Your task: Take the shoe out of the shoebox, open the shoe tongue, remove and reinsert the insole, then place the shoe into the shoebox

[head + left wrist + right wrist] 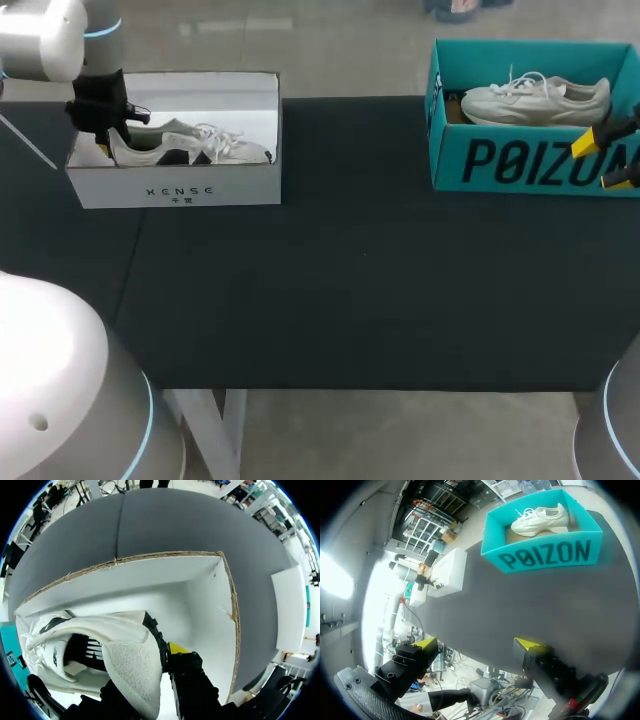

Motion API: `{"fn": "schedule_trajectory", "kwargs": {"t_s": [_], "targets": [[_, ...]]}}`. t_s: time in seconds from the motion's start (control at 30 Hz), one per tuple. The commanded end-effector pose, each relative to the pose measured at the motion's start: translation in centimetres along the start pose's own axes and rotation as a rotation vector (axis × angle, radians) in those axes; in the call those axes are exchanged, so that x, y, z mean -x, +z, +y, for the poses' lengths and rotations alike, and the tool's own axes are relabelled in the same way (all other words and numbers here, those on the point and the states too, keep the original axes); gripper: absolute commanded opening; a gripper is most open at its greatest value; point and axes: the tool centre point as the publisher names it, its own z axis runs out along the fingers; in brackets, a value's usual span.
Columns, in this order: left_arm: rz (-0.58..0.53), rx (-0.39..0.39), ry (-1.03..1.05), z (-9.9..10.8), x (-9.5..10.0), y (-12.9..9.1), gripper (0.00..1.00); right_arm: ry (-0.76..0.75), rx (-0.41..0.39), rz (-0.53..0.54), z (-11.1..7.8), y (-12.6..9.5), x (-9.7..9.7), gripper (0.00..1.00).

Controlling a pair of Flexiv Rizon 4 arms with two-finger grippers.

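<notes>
Shoe heel [131, 661] sits clamped between left fingers [178, 648] inside the white shoebox [200, 595], right fingers [530, 645] spread wide.

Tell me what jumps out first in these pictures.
The teal shoebox stands at the table's far right with a white shoe lying inside it, and the right gripper is open and empty in front of it. At the far left, the left gripper is down in a white shoebox, at the heel of a white-and-black sneaker.
</notes>
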Motion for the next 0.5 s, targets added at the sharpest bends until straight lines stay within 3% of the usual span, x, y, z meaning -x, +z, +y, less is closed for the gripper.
{"fn": "schedule_trajectory", "kwargs": {"t_s": [0.03, 0.07, 0.4, 0.5], "targets": [[-0.015, 0.007, -0.014, -0.8, 0.2, -0.2, 0.84, 0.001, 0.000, -0.002, -0.1, 0.0, 0.0, 1.00], [-0.020, 0.018, -0.005, -1.0, 0.2, -0.5, 1.00, 0.001, 0.000, -0.002, -0.1, 0.0, 0.0, 1.00], [-0.049, 0.101, -0.090, -3.0, 0.5, -7.3, 1.00, 0.001, 0.000, -0.002, -0.1, 0.0, 0.0, 1.00], [-0.053, 0.122, -0.113, -4.0, 1.0, -9.7, 1.00, -0.059, -0.006, -0.032, 2.8, -0.4, -0.1, 1.00]]}}
